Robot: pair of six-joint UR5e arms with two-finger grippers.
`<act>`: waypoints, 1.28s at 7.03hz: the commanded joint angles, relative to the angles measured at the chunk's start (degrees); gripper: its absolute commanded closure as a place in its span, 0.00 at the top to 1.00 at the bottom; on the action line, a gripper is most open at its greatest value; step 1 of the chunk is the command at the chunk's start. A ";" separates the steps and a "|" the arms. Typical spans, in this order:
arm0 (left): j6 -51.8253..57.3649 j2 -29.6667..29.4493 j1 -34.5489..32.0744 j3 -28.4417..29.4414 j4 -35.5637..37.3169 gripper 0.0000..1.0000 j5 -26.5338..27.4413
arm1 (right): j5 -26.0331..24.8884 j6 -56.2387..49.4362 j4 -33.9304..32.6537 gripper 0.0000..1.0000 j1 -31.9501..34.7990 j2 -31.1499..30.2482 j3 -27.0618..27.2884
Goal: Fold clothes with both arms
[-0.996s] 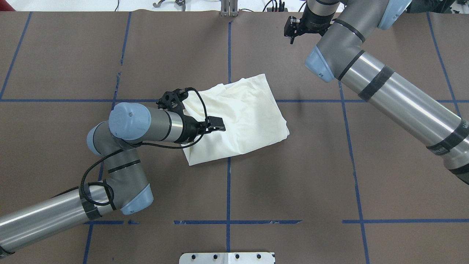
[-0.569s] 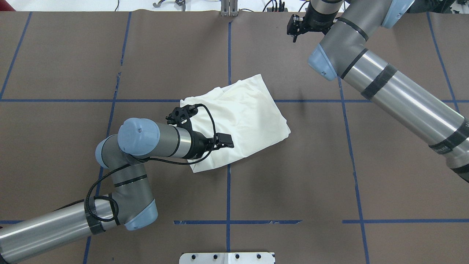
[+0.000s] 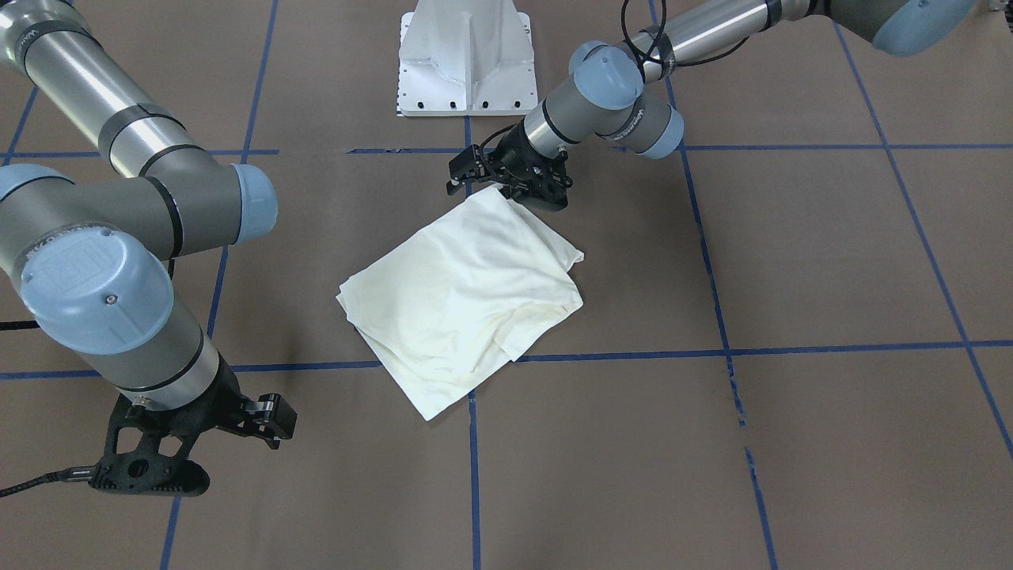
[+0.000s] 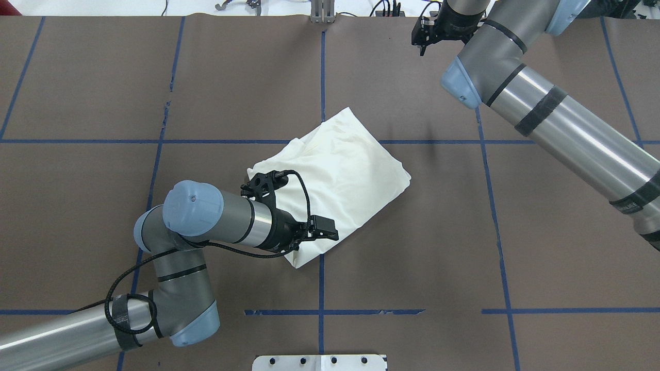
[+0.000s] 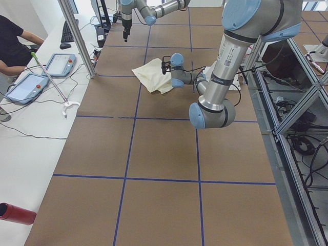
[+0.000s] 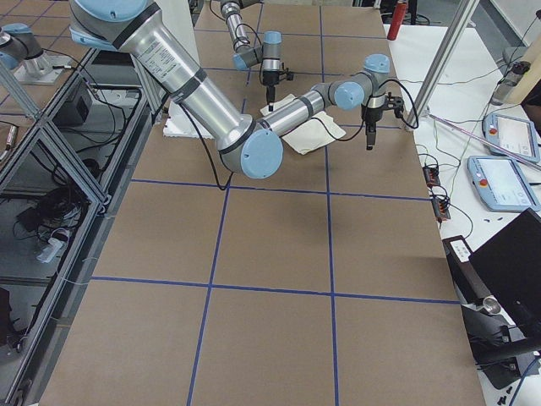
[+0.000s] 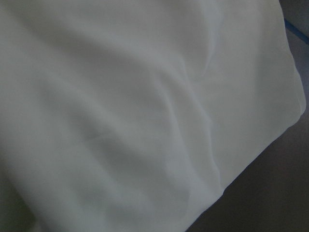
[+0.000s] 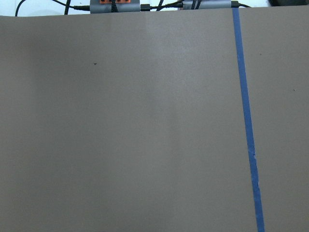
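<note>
The cream-white T-shirt (image 4: 356, 165) lies folded in a rough square near the table's middle, plain side up, no print showing; it also shows in the front view (image 3: 459, 301). My left gripper (image 3: 495, 187) is at the shirt's corner nearest the robot, low over the table, with its jaws open. In the overhead view the left gripper (image 4: 298, 243) shows plainly at the end of the wrist. The left wrist view shows mostly cloth (image 7: 145, 121). My right gripper (image 4: 429, 32) hangs over bare table at the far edge, away from the shirt; its fingers are open.
The brown table cover carries a grid of blue tape lines (image 4: 322, 288). The white pedestal base (image 3: 467, 59) stands at the robot's edge. Cables and boxes (image 8: 116, 6) lie along the far edge. An operator (image 5: 13, 38) and pendants are beside the table.
My left gripper has moved toward the robot and a little right, dragging the shirt's near corner with it. My right arm has barely moved at the far edge.
</note>
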 commanded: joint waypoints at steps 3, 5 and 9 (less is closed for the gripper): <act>2.42 6.95 -1.61 -8.32 0.63 1.00 -4.89 | 2.42 -0.83 0.18 1.00 2.01 -2.75 3.19; 11.36 8.98 -12.66 -9.57 3.18 1.00 -8.94 | 4.09 -5.82 -0.09 1.00 5.52 -11.69 11.87; 46.90 16.44 -35.51 -11.33 20.37 1.00 -8.25 | 7.09 -28.26 -9.19 1.00 16.75 -25.96 23.24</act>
